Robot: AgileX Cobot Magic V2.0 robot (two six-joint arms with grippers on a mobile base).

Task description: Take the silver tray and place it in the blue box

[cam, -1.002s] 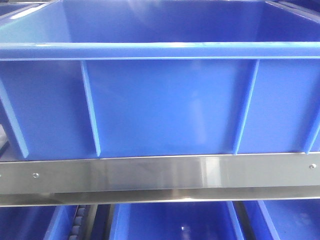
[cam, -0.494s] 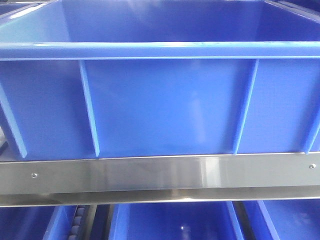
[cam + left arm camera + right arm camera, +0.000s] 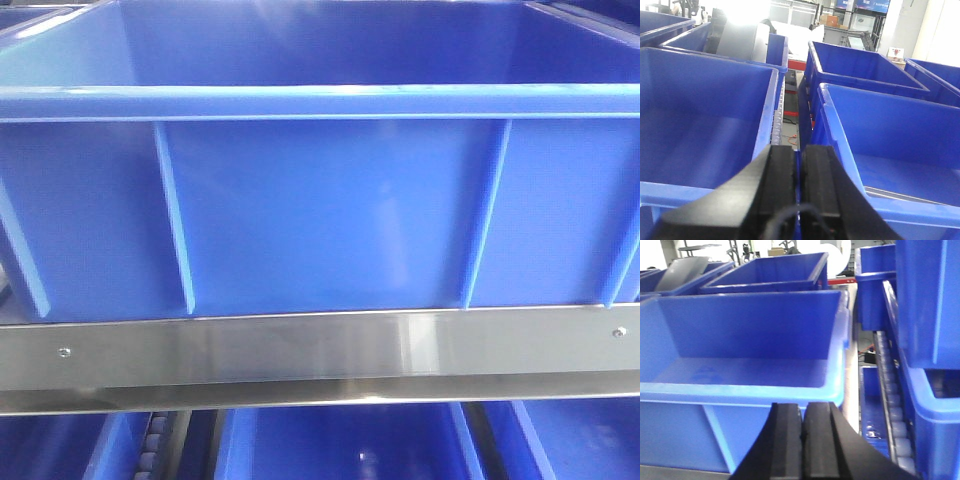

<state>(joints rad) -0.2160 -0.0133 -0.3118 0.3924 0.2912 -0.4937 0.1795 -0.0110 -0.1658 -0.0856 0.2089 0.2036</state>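
**A:** Item one, nearest: left gripper (image 3: 800, 152), black, padded?

**B:** Pads pressed together and holding nothing. It hangs over the seam between two crates. Right gripper (image 3: 802, 412): the same, pads together and empty, low in front of a crate wall. Neither is set to take hold of anything yet.

**A:** Item two, the blue box (image 3: 320, 100)?

**B:** A large, deep, bright-blue plastic crate with a thick rim and vertical ribs. In the front view it fills the frame. It sits on a polished steel frame rail (image 3: 320, 345), which keeps its open top within reach of the arms. The part of its interior that shows looks bare.

**A:** Below the rail?

**B:** Lower blue crates (image 3: 340, 440) on a second tier.

**A:** Item three, the silver tray?

**B:** Only a thin silver metal edge (image 3: 900, 194) shows, lying flat inside the crate on the right of the left wrist view, just behind its near wall. I judge this to be the silver tray. I cannot tell whether that crate is the target box.

**A:** To the side?

**B:** An empty blue left-hand crate (image 3: 705, 125). In the right wrist view, a white roller track (image 3: 892, 405) for sliding the crates, with stacked blue crates (image 3: 930, 315) beside it.

**A:** Farthest?

**B:** More blue crates in rows, and a grey panel (image 3: 740, 37) that is too blurred to name.
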